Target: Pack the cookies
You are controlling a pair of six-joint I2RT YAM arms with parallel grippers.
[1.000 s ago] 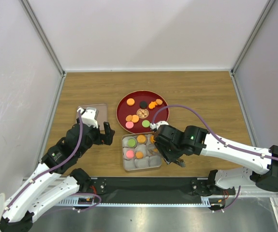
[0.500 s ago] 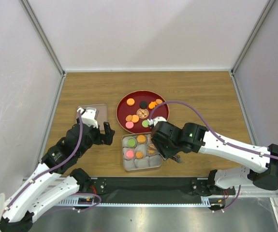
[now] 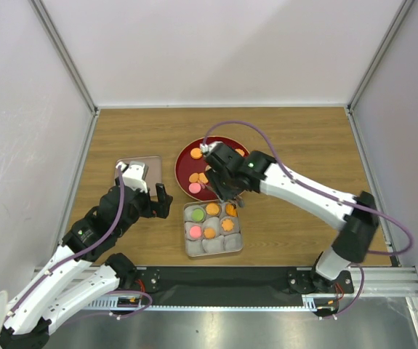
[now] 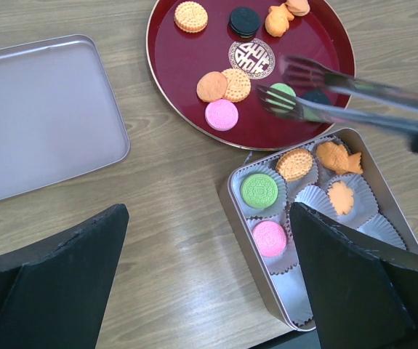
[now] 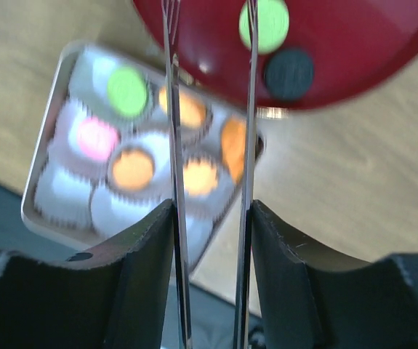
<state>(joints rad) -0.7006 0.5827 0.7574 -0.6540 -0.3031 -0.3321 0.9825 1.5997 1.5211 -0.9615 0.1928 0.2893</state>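
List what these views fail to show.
- Top view: the right arm covers much of the red tray; whatever lies beneath it is hidden.
- Right wrist view: the tin and the cookies in it are blurred; the top edge cuts off the tips of the tongs.
- Left wrist view: one finger of the left gripper hides part of the tin; whether the tongs touch the green cookie cannot be told.

Cookies (image 4: 222,114) orange, pink, green, black, brown-patterned; plate (image 4: 179,65) dark red; tin (image 4: 285,294), tongs (image 4: 354,84) silver; table (image 4: 179,218) wood-grain
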